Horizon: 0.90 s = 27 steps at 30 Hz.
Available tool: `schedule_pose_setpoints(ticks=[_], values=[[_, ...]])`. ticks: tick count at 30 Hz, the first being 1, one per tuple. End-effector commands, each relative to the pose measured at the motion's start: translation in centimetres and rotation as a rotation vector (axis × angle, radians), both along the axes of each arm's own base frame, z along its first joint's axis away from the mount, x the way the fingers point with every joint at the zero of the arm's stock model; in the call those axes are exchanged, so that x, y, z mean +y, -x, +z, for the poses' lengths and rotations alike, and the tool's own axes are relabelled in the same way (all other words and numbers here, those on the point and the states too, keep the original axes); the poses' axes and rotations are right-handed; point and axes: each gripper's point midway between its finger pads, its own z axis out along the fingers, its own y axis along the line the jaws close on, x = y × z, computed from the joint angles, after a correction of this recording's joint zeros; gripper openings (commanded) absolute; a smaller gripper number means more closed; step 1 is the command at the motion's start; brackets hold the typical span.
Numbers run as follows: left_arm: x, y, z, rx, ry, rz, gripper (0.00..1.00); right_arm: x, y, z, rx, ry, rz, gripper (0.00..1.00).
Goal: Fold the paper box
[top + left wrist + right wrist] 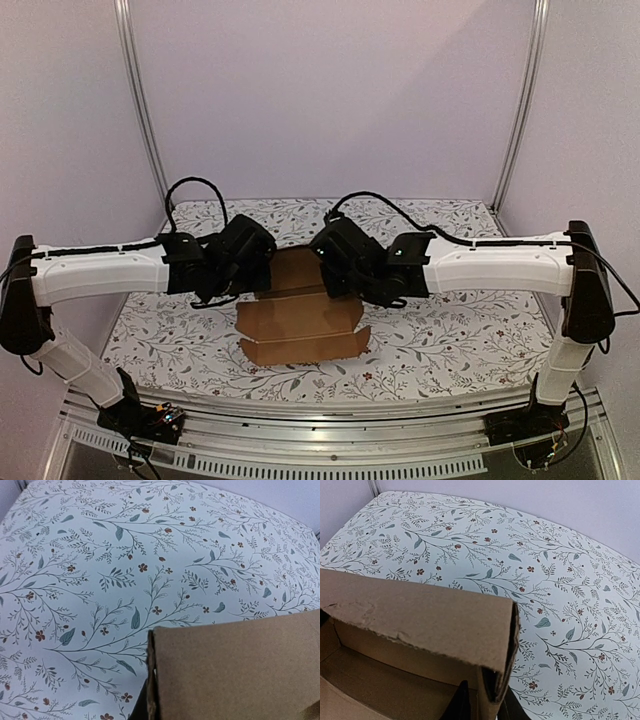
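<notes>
The paper box (300, 320) is plain brown cardboard, partly folded, in the middle of the floral table with its front flap lying flat toward the arms. My left gripper (235, 285) is at its back left corner. In the left wrist view a raised cardboard panel (235, 670) fills the lower right; one dark finger (137, 711) lies against its left edge and the other is hidden behind it. My right gripper (345, 288) is at the back right corner. In the right wrist view its two fingers (461, 705) stand either side of the box's doubled side wall (492, 690), closing on it.
A floral cloth (450, 330) covers the table. Pale walls and two metal corner posts (140, 110) close in the back and sides. Black cables (190, 190) loop above both wrists. A metal rail (330, 410) runs along the near edge.
</notes>
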Motion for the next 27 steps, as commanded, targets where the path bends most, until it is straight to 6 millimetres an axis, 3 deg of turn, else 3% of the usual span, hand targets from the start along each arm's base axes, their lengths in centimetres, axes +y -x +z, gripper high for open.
schedule_pose_setpoints(ticks=[1, 4, 11, 12, 15, 20, 22, 24, 27], values=[[-4.5, 0.8, 2.4, -0.015, 0.158, -0.089, 0.0, 3.0, 0.3, -0.1, -0.015, -0.07, 0.041, 0.14], [-4.6, 0.9, 2.4, -0.013, 0.16, -0.088, 0.0, 2.9, 0.2, -0.3, -0.022, -0.066, 0.03, 0.0], [-4.6, 1.0, 2.5, -0.014, 0.165, -0.086, 0.0, 2.8, 0.0, -0.4, -0.04, -0.064, 0.019, 0.0], [-4.6, 1.0, 2.5, -0.013, 0.165, -0.087, 0.0, 2.8, -0.1, -0.3, -0.041, -0.066, 0.018, 0.02], [-4.6, 1.0, 2.6, -0.015, 0.165, -0.088, 0.0, 2.8, -0.1, -0.1, -0.042, -0.073, 0.016, 0.23], [-4.4, 1.0, 2.8, -0.02, 0.166, -0.084, 0.0, 3.1, 0.0, -0.5, -0.03, -0.076, 0.024, 0.35], [-4.3, 1.0, 2.9, -0.023, 0.166, -0.082, 0.0, 3.2, 0.1, -1.0, -0.017, -0.074, 0.027, 0.29], [-4.2, 1.0, 3.1, -0.027, 0.167, -0.081, 0.0, 3.1, 0.1, -1.2, -0.015, -0.072, 0.02, 0.03], [-4.1, 1.0, 3.0, -0.027, 0.167, -0.078, 0.0, 2.8, 0.1, -1.3, -0.019, -0.069, 0.01, 0.0]])
